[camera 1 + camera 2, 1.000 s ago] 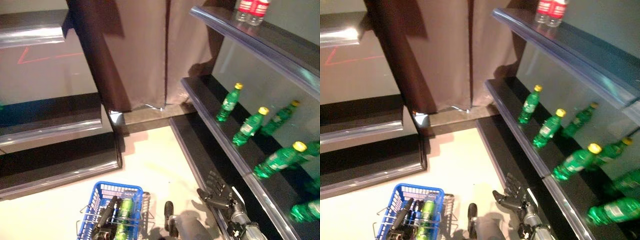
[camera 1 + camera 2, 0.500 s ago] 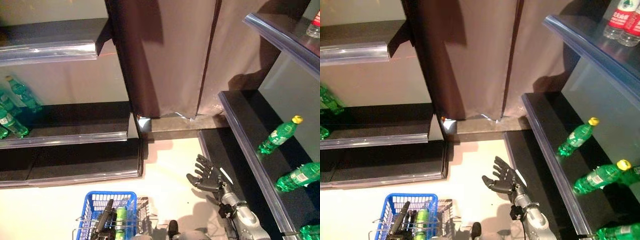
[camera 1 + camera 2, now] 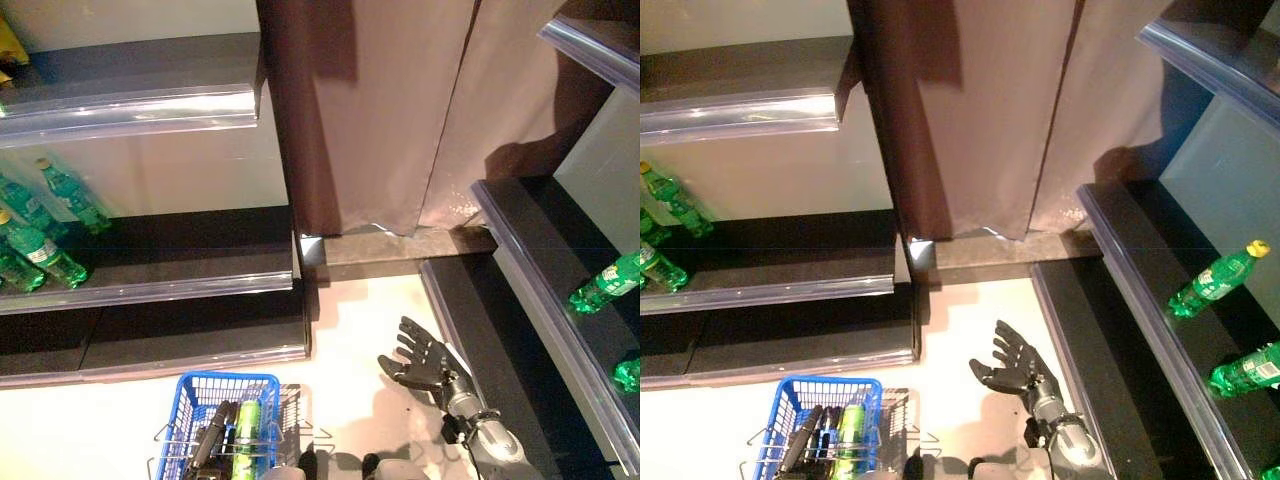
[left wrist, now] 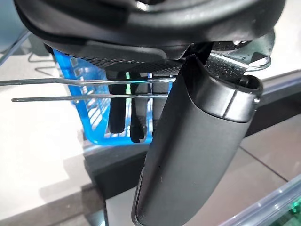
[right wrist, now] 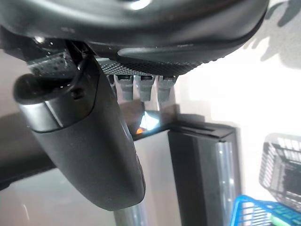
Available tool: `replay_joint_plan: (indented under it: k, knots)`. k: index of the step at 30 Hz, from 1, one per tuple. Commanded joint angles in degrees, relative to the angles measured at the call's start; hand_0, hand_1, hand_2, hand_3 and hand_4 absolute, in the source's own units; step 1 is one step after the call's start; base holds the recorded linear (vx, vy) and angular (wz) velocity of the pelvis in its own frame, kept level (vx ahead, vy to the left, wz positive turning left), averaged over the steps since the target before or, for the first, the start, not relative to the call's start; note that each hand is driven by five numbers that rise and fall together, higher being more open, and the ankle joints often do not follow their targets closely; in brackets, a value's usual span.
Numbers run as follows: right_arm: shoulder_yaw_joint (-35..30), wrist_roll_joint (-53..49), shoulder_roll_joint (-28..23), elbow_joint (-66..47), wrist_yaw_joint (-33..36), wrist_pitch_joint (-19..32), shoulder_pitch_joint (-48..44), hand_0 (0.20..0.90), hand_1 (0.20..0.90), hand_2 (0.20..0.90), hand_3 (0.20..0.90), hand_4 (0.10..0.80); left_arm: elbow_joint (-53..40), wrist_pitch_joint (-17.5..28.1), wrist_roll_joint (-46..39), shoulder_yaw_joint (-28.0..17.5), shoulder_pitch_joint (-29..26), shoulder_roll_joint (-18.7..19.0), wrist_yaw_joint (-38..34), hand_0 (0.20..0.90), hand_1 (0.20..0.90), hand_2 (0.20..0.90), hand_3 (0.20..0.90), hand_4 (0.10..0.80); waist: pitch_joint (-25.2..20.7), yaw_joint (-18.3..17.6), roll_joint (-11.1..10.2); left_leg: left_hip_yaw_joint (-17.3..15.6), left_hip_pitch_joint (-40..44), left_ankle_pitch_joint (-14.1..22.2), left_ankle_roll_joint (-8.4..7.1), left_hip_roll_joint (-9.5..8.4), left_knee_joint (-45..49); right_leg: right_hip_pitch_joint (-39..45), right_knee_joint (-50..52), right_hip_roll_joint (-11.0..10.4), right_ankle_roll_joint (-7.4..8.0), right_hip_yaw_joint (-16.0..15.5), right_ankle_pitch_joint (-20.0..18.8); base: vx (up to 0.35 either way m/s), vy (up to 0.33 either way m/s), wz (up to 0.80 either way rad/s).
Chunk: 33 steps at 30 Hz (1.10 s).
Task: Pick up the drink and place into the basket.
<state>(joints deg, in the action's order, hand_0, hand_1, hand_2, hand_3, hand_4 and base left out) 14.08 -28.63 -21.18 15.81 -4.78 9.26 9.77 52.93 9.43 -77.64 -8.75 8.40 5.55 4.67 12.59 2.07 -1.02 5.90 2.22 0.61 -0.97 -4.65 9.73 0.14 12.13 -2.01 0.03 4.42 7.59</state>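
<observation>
Your right hand is empty, fingers spread wide; the nearest shelved green drink bottle stands well off to their right, a green tube lying in the blue basket your left hand grips by its wire handle. Expect light, smooth, slippery plastic that dents; wrap mid-body, not the yellow cap.

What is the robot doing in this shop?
It is collecting drinks. Its left robot hand is curled round the wire handle of a blue basket, and a green tube already lies inside. Its right robot hand is open and empty, out over the floor. Green bottles wait on the shelf to its right.
</observation>
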Motion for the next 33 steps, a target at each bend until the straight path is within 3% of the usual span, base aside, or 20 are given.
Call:
replay_joint_plan:
  k: [1, 3, 9, 13, 16, 18, 20, 26, 33]
  knots:
    - [-2.0, 0.2, -2.9, -6.2, 0.4, 5.3, -2.2, 0.9, 0.9, 0.9, 0.9, 0.8, -6.6, 5.4, -0.3, -2.0, 0.1, 4.2, 10.7, 0.3, 0.3, 0.3, 0.2, 0.1, -4.2, 0.0, 2.4, 8.6, -6.9, -5.2, -3.58, 1.04, -7.9, 7.1, -8.0, 2.7, 2.67, 1.8, -1.1, 0.188, 0.298, -0.78]
    - [-1.9, 1.3, -2.7, -5.6, -0.9, 6.2, -2.3, 0.9, 0.9, 0.9, 0.9, 0.8, -4.5, 5.8, -1.1, -2.5, -0.8, 4.8, 10.9, 0.3, 0.3, 0.3, 0.2, 0.1, -4.5, -1.0, 2.0, 7.6, -5.4, -1.1, -2.42, 0.92, -6.3, 5.8, -6.6, 1.6, 3.87, 3.6, -0.8, 0.221, 0.354, -0.83]
    - [-3.7, -0.1, -2.0, -5.7, -3.4, 7.0, -0.5, 0.9, 0.9, 0.9, 0.9, 0.8, -4.3, 6.2, -0.9, -1.7, -4.3, 7.7, 7.9, 0.3, 0.3, 0.3, 0.2, 0.1, -5.6, -3.2, 0.1, 3.1, -1.5, 4.6, 0.59, 0.0, -3.8, 2.3, -6.1, -2.7, 7.37, 4.2, -4.2, 0.148, 0.258, -1.17]
    - [-3.6, 0.9, -0.6, -4.2, -4.3, 6.5, -2.6, 0.9, 0.9, 0.9, 0.9, 0.8, -5.5, 7.2, -1.6, -0.8, -4.6, 8.6, 7.3, 0.3, 0.3, 0.3, 0.2, 0.1, -5.6, -1.4, -1.0, 0.1, -1.6, 6.2, 1.25, -0.17, -2.5, 1.1, -7.4, -5.4, 8.49, -0.2, -6.5, 0.038, 0.129, -0.92]
    - [-3.0, 1.3, 0.1, -4.3, -4.2, 5.5, -4.0, 0.9, 0.9, 0.9, 0.9, 0.8, -6.1, 7.3, -2.6, -1.3, -3.6, 9.0, 8.0, 0.3, 0.3, 0.3, 0.2, 0.1, -5.3, 1.3, -1.6, -3.7, -1.0, 6.4, 1.24, 0.84, -2.5, 0.4, -6.7, -7.6, 9.19, -9.2, -7.4, -0.019, 0.045, -0.79]
    - [-2.0, 1.1, 0.5, -4.7, -3.5, 4.9, -5.0, 0.9, 0.9, 0.9, 0.9, 0.8, -6.1, 6.8, -2.7, -2.5, -2.3, 9.2, 9.3, 0.3, 0.3, 0.3, 0.2, 0.1, -5.1, 3.2, -1.6, -7.1, 0.0, 6.1, 1.23, 1.74, -3.8, 0.1, -5.3, -7.8, 9.09, -15.0, -7.3, -0.019, -0.015, -1.07]
    - [-1.4, 0.8, 0.6, -5.0, -3.2, 4.8, -5.6, 0.9, 0.9, 0.9, 0.9, 0.8, -5.8, 6.9, -3.1, -2.7, -2.3, 9.2, 9.3, 0.3, 0.3, 0.3, 0.2, 0.1, -5.3, 3.4, -1.7, -8.5, 0.4, 5.8, 1.36, 1.91, -4.7, -0.1, -5.4, -7.1, 8.72, -16.2, -7.1, 0.012, -0.078, -0.79]
    - [-0.6, 0.9, 1.0, -3.6, -1.8, 6.2, -6.2, 0.9, 0.9, 0.9, 0.9, 0.8, -6.5, 7.2, -0.8, -1.7, -5.2, 7.0, 5.4, 0.3, 0.3, 0.3, 0.2, 0.1, -6.8, 2.2, -2.6, -10.7, 0.0, 5.8, 0.75, 2.56, -5.1, 2.2, -10.3, -3.8, 6.03, -14.4, -6.1, 0.045, -0.171, -0.46]
    - [-2.1, 1.9, 1.0, -3.4, 0.6, 6.9, -6.1, 0.9, 0.9, 0.9, 0.9, 0.8, -6.9, 7.5, 0.9, -0.1, -4.6, 4.7, 5.1, 0.3, 0.3, 0.3, 0.2, 0.1, -6.8, 1.4, -2.3, -10.3, 0.3, 5.5, -0.93, 3.67, -4.0, 3.9, -10.3, -2.6, 4.05, -15.7, -4.8, 0.04, -0.141, -0.17]
